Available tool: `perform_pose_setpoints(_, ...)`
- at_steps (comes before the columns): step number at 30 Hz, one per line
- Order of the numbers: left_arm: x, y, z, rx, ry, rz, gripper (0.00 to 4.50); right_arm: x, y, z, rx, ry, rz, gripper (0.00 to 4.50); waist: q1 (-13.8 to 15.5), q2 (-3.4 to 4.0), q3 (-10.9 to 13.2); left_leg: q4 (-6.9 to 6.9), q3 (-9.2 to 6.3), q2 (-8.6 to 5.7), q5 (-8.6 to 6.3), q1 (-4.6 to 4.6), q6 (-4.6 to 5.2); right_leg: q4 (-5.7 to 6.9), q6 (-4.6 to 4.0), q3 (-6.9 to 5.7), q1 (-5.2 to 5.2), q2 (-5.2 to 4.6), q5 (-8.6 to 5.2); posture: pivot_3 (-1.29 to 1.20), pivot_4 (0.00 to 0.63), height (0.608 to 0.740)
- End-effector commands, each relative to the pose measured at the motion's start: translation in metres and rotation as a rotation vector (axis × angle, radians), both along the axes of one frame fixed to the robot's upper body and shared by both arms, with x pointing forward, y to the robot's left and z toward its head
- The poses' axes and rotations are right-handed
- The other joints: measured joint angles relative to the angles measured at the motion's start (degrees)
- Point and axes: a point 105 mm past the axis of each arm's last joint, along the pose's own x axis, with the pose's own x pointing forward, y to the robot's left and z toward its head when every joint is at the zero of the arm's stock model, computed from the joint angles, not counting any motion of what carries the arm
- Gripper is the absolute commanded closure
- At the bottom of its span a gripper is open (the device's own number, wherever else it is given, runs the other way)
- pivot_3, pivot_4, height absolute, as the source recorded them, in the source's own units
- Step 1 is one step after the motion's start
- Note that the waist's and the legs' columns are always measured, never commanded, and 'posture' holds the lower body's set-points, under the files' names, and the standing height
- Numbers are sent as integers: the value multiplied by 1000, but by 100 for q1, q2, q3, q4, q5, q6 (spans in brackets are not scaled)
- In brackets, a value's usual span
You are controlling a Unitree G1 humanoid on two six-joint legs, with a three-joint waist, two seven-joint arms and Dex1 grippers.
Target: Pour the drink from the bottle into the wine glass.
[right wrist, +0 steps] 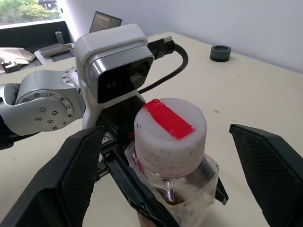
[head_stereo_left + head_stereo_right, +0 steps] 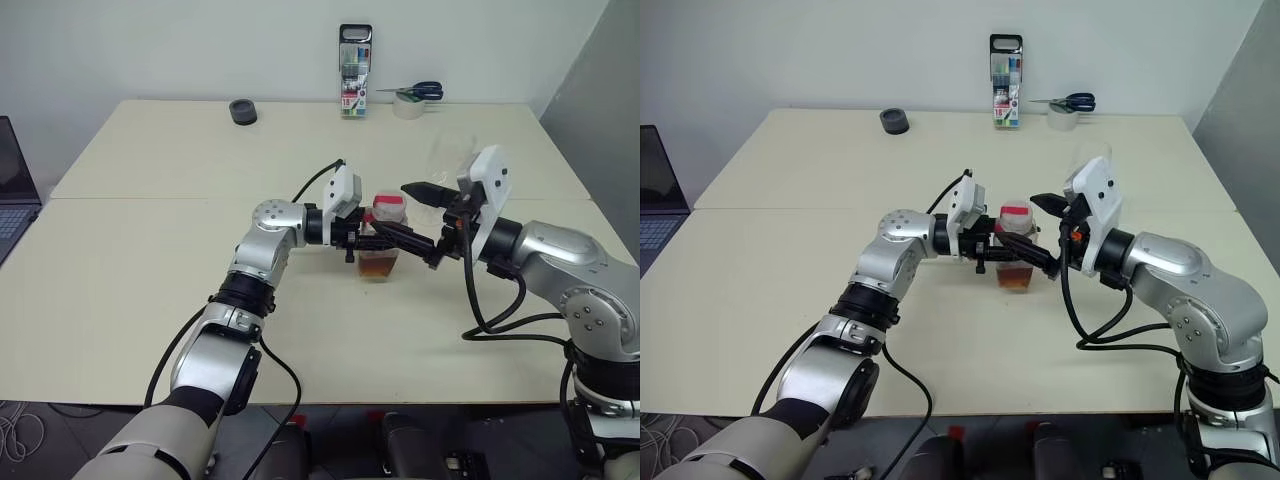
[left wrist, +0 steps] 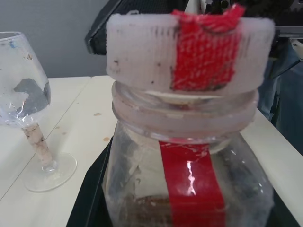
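Clear plastic and red tape are making up the small bottle (image 2: 383, 235) with the white cap, which the left fingers (image 2: 372, 240) are squeezing just above the pale surface (image 2: 150, 280), while the right fingers (image 1: 251, 161) are spreading wide open around its cap, and the clear stemmed wine glass (image 3: 28, 109) is standing nearby.

Both head cams sit up high looking forward and down over the worktop (image 2: 150, 300), and they share pretty much the whole scene, back wall included. The left wrist cam is right up against the bottle (image 3: 189, 156), facing it side-on, with the wine glass (image 3: 28, 99) standing off behind it. The right wrist cam looks down at an angle on the same bottle's cap (image 1: 170, 127) from close range, facing the left arm's camera housing (image 1: 116, 61).
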Motion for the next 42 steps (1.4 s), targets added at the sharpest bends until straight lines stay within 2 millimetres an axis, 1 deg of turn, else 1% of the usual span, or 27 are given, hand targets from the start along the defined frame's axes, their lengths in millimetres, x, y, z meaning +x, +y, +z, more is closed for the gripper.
perform_pose_setpoints(1, -6, -3, 11, -30, -53, -27, 2811, 0, 4, 14, 17, -69, 14, 0, -1, 0, 0, 0, 0, 0, 0, 0, 0, 0, 0, 0, 0, 0, 0, 0, 150, 740)
perform_pose_setpoints(2, -6, -3, 11, -29, -53, -26, 2811, 1, 5, 15, 19, -71, 15, 0, -1, 0, 0, 0, 0, 0, 0, 1, 0, 0, 0, 0, 0, 0, 0, 0, 150, 740)
perform_pose_setpoints(5, -7, -2, 10, -28, -53, -26, 2811, 2, 6, 14, 18, -75, 16, 567, -3, 0, 0, 0, 0, 1, 0, 1, 0, 2, 0, 0, 0, 0, 0, 0, 150, 740)
perform_pose_setpoints(11, -7, -2, 9, -28, -51, -24, 2811, 1, 8, 8, -32, -95, 26, 2697, -4, 0, 0, 0, 0, 0, 0, 0, 0, 2, 0, 0, 0, 0, 0, 0, 150, 740)
perform_pose_setpoints(15, -7, -2, 9, -30, -50, -21, 2812, 0, 8, 6, -52, -107, 32, 2716, -4, 0, 0, 0, -1, 0, 0, 0, 0, 1, 0, 0, 0, 0, 0, 0, 150, 740)
perform_pose_setpoints(17, -7, -2, 8, -31, -46, -19, 2812, -1, 7, 7, -96, -158, 27, 2716, -3, 0, 0, 0, 0, 0, 0, 0, 0, 1, 0, 0, 0, 0, 0, 0, 150, 740)
perform_pose_setpoints(20, -7, -1, 6, -31, -34, -11, 2826, -4, 7, 11, -200, -283, 24, 2718, -4, 0, 0, 0, 0, 0, 0, 0, 0, -1, 0, 0, 0, 0, 0, 0, 150, 740)
perform_pose_setpoints(24, -7, 0, 6, -32, -27, -5, 2829, -9, 8, 12, -245, -345, 35, 2769, -2, 0, 0, 0, -1, 1, 0, 0, 0, -2, 0, -1, 0, 1, 0, 0, 150, 740)
perform_pose_setpoints(26, -7, 0, 6, -33, -25, -3, 2829, -11, 7, 12, -216, -338, 35, 2775, 1, 0, 0, 0, 0, 1, 0, 0, 0, -2, 0, 0, 0, 0, 0, 0, 150, 740)
perform_pose_setpoints(27, -7, 0, 6, -34, -23, 1, 2829, -12, 3, 16, -158, -314, 21, 2775, 2, 0, 0, 0, 0, 1, 0, 0, 0, -2, 0, 0, 0, 0, 0, 0, 150, 740)
perform_pose_setpoints(29, -5, 2, 5, -37, -17, 19, 2829, -13, -11, 24, -26, -256, -30, 2775, 10, 0, 0, 0, -2, 2, 0, 0, -1, -2, 0, -1, 1, 1, 0, 0, 150, 740)
perform_pose_setpoints(31, -2, 6, 4, -40, -11, 45, 2829, -14, -26, 26, 39, -211, -83, 2776, 30, 0, 0, 1, -1, 0, 1, -2, -1, -1, 0, 0, 1, -2, 0, 0, 150, 740)
perform_pose_setpoints(35, 4, 14, 5, -50, 2, 96, 2829, -19, -50, 8, 104, -97, -176, 2777, 71, 0, 0, 1, -1, 0, 0, 0, 0, -1, 0, 0, 3, -3, 0, 0, 150, 740)
perform_pose_setpoints(37, 7, 20, 5, -55, 2, 125, 2829, -16, -63, -17, 89, -27, -269, 2777, 87, 0, -1, -2, -2, 0, 0, 0, 1, 0, 0, -1, 3, -2, 0, 0, 150, 740)
perform_pose_setpoints(39, 10, 27, 8, -69, 4, 162, 2829, -4, -83, -58, 32, 45, -443, 2777, 86, -1, -2, -1, 2, 0, -1, 2, 1, 3, 0, 3, 3, -1, 0, 0, 150, 740)
perform_pose_setpoints(42, 11, 32, 9, -74, 4, 186, 2829, 3, -98, -99, -39, 105, -559, 2777, 74, -1, -2, 1, 13, -2, -1, 8, 1, 13, 0, 13, 2, 0, 0, 0, 150, 740)
